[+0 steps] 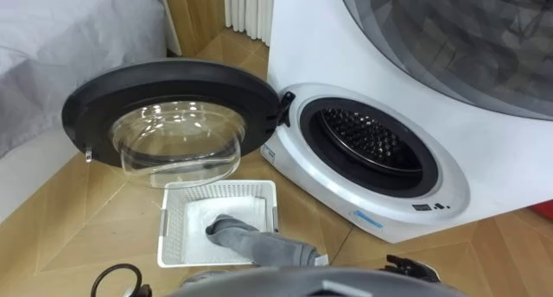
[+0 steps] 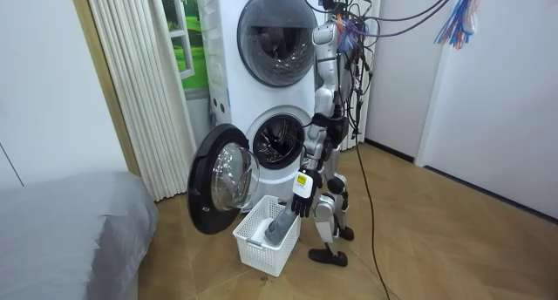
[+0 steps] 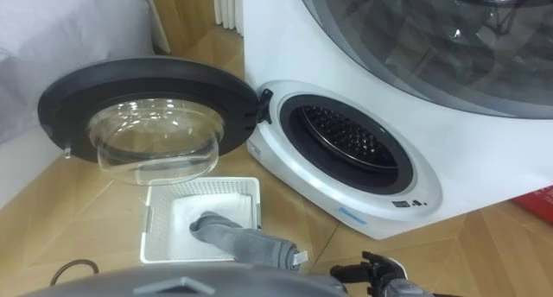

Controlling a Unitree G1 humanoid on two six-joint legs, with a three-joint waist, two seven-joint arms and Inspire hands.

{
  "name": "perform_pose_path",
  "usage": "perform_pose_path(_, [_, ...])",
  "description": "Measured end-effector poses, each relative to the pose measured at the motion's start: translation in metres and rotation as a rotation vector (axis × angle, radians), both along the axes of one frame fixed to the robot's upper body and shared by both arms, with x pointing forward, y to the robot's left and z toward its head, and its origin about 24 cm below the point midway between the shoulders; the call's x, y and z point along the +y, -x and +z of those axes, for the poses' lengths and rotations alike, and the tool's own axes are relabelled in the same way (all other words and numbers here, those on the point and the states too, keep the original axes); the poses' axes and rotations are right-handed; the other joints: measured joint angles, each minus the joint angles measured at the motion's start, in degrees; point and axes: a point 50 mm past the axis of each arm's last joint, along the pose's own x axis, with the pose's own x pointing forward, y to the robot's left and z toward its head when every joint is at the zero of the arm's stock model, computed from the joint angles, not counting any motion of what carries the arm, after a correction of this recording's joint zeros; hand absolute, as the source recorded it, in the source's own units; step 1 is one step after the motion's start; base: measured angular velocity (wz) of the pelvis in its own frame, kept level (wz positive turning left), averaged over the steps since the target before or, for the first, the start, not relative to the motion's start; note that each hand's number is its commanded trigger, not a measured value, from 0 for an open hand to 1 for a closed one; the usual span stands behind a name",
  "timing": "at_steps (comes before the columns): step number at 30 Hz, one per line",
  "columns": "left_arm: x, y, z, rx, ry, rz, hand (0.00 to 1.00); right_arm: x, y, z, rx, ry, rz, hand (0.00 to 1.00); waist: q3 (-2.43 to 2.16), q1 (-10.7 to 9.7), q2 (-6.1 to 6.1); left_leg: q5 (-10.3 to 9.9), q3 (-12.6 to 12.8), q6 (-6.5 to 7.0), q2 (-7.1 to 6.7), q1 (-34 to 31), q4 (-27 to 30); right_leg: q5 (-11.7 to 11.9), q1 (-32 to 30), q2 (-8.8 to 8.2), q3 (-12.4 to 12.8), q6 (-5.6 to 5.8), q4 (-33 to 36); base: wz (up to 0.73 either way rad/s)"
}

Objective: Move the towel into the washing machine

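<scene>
A grey towel [image 1: 251, 238] lies partly in the white slatted basket [image 1: 173, 236] on the floor, with one end lifted toward me. In the room view my left hand [image 2: 302, 200] hangs just above the basket with its dark fingers open at the towel's [image 2: 279, 228] upper end. My right hand [image 1: 408, 268] shows at the lower right of the eye views, relaxed and holding nothing. The washing machine's round opening [image 1: 371, 142] is to the right of the basket, and its drum is dark inside. The door [image 1: 173, 116] is swung fully open to the left.
I stand on the wooden floor right behind the basket [image 2: 266, 241], facing the stacked machines [image 2: 270, 82]. A grey bed [image 1: 69, 47] is at the far left, and a white curtain hangs at the wall behind the door. A red object [image 3: 536, 202] lies at the right edge.
</scene>
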Motion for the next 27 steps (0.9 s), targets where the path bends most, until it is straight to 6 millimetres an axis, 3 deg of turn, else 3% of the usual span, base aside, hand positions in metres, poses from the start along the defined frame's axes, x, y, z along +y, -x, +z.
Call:
perform_pose_path(17, [0.0,-0.008,0.0,-0.028,0.004,-0.019,0.0,0.001,-0.001,0.0,-0.003,-0.006,0.001,0.0,0.05,-0.09,-0.1,-0.04,0.05,-0.02,0.04,0.04,0.02,0.0,0.04,0.03,0.11,0.0,0.01,0.0])
perform_pose_path(22, [0.003,-0.028,0.004,-0.11,-0.014,-0.069,0.0,0.001,-0.003,0.0,-0.026,-0.005,0.006,0.0,-0.02,-0.21,-0.12,-0.04,0.08,-0.02,0.04,-0.9,0.22,0.07,-0.99,0.03,0.64,-0.11,0.08,0.0])
perform_pose_path(27, [0.004,-0.064,0.013,-0.297,-0.045,-0.105,0.0,0.001,-0.006,0.001,-0.051,-0.002,0.009,0.0,0.01,-0.36,0.1,-0.02,0.34,0.0,0.03,-2.15,0.27,0.14,-2.07,0.04,0.91,-0.22,0.1,-0.02])
